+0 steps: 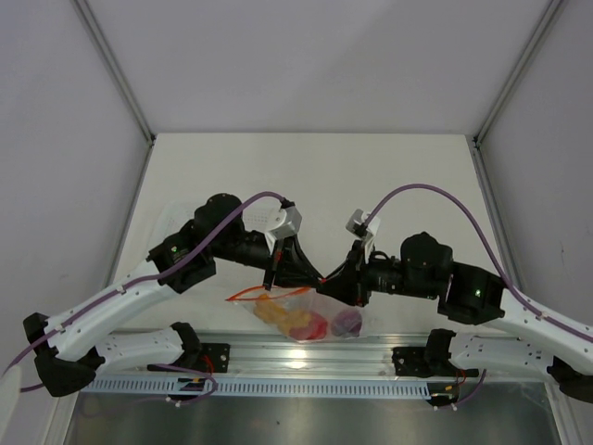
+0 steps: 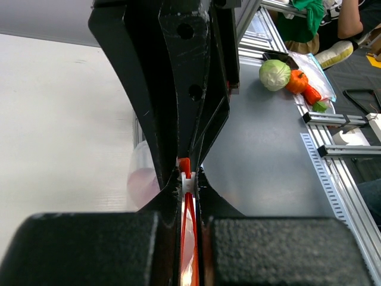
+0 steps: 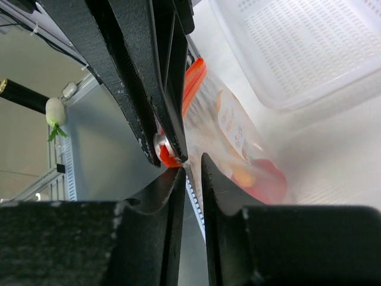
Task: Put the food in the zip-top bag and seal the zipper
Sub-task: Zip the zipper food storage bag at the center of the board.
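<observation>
The clear zip-top bag (image 1: 310,311) hangs between my two grippers above the table's near edge. Inside it lie the lumpy orange-yellow piece (image 1: 271,312), the red piece (image 1: 306,326) and the purple piece (image 1: 347,322). My left gripper (image 1: 313,274) is shut on the red-orange zipper (image 2: 188,238) at its white slider (image 2: 187,183). My right gripper (image 1: 326,282) meets it tip to tip and is slightly open at the bag's edge (image 3: 196,179) right beside the slider (image 3: 165,152). In the right wrist view the bag (image 3: 232,128) shows the red piece (image 3: 271,179) at its bottom.
A rigid white tray (image 1: 276,222) with a dotted base stands behind the left gripper; it also shows in the right wrist view (image 3: 309,47). The aluminium rail (image 1: 306,357) runs under the bag. Toy vegetables (image 2: 275,74) lie off the table.
</observation>
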`<act>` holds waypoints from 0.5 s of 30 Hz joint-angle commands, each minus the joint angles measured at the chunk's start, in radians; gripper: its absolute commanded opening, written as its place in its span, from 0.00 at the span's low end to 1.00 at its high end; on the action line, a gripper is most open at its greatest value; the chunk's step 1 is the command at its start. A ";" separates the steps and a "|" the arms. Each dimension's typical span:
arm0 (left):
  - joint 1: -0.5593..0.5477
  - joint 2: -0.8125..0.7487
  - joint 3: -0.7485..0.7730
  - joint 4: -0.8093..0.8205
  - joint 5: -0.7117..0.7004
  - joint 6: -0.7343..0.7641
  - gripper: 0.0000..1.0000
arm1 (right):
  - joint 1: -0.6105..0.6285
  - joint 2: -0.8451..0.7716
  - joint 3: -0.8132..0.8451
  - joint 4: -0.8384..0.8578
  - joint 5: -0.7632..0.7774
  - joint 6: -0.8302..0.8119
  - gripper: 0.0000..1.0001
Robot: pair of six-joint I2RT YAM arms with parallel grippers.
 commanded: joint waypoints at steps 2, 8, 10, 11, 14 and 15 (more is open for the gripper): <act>-0.002 -0.014 0.011 0.011 0.038 0.011 0.01 | -0.006 0.021 0.016 0.055 -0.021 -0.013 0.26; -0.002 -0.013 0.015 0.018 0.033 0.008 0.01 | -0.006 0.020 0.000 0.073 -0.024 -0.008 0.00; -0.002 -0.011 0.011 0.020 0.030 0.006 0.01 | -0.005 0.014 -0.019 0.107 -0.039 -0.004 0.00; -0.002 -0.010 0.010 0.017 0.026 0.008 0.01 | -0.006 0.014 -0.025 0.121 -0.048 -0.001 0.00; -0.002 -0.002 0.011 -0.009 0.001 0.022 0.01 | 0.001 0.011 -0.031 0.148 -0.035 0.004 0.00; -0.001 0.002 0.011 -0.020 -0.008 0.034 0.01 | 0.015 0.006 -0.030 0.150 -0.010 0.001 0.00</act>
